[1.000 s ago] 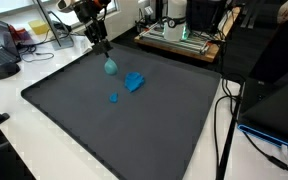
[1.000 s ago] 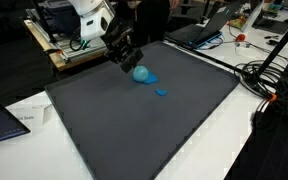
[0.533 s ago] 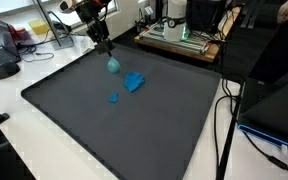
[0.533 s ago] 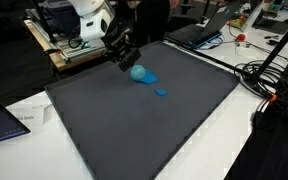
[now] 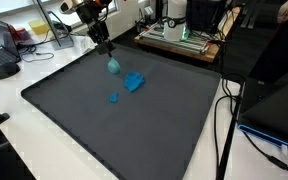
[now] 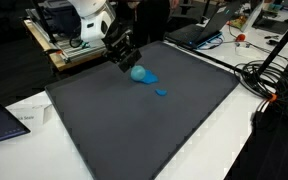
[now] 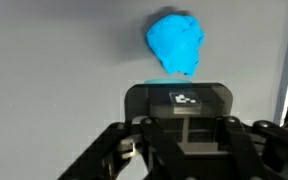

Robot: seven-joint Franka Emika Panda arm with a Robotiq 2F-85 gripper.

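Here, at the left of an exterior view, a white table [image 5: 44,140] carries a black mat [image 5: 104,135] that fills most of the picture. Over the mat's far left part the gripper [image 5: 105,47] points down. Its jaws are drawn together and clamped on a tool's dark handle, with a lump [image 5: 111,66] below their tip.

The lump is the tool's rounded teal-blue head, paler than the blue things on the mat. It hangs clear of the mat. In the wrist view a scrap beyond the lump [image 7: 176,42] is bright blue with a bumpy, crumpled outline, broad at its far end. It narrows toward the gripper [image 7: 179,88], whose dark frame mostly hides the lump. A soft shadow lies on the mat to the scrap's left.

A little to the right and nearer the camera, a small blue bit [image 5: 114,97] lies on the mat, apart from the lump. Further right, the darker blue crumpled scrap [image 5: 134,82] lies flat, near the lump but not touching it. Black cables [image 5: 224,120] run over the table at the right.

From the opposite side the order is the same: gripper [image 6: 127,60], lump [image 6: 139,72], scrap [image 6: 151,79] just beside it, then the bit [image 6: 161,92].
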